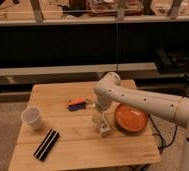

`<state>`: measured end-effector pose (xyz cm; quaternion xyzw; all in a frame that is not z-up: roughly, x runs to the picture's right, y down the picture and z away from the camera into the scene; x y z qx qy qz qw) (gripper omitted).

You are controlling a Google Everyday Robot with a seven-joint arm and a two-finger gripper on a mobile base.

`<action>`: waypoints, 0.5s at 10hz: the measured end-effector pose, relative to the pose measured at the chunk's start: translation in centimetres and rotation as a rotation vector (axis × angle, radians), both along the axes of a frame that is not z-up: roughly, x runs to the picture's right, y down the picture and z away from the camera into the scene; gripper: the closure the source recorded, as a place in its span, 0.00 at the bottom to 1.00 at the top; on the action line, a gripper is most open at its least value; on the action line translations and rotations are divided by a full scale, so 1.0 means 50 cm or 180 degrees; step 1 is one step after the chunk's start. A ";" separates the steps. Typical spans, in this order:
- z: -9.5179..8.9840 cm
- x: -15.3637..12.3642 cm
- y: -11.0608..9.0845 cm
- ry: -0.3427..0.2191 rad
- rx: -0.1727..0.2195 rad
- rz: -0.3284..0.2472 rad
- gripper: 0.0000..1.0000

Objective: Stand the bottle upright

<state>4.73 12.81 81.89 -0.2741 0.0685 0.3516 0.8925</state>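
Note:
The small pale cream bottle is on the wooden table, just left of the orange plate. It lies on its side on the table top. My gripper hangs from the white arm and is open above the bottle, clear of it. The arm reaches in from the right and bends down over the table's middle. Part of the bottle is hidden by the gripper.
A white cup stands at the table's left. A black flat object lies at the front left. An orange-and-blue object lies just left of the arm. Dark shelving runs behind the table.

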 end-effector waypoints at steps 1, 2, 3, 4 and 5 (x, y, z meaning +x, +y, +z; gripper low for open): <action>0.008 -0.001 0.001 0.0093 0.0029 0.0095 0.20; 0.015 0.003 -0.001 0.0165 0.0055 0.0136 0.20; 0.034 0.011 -0.008 0.0297 0.0060 0.0273 0.20; 0.051 0.018 -0.014 0.0333 0.0029 0.0367 0.20; 0.064 0.028 -0.015 0.0350 -0.0016 0.0434 0.20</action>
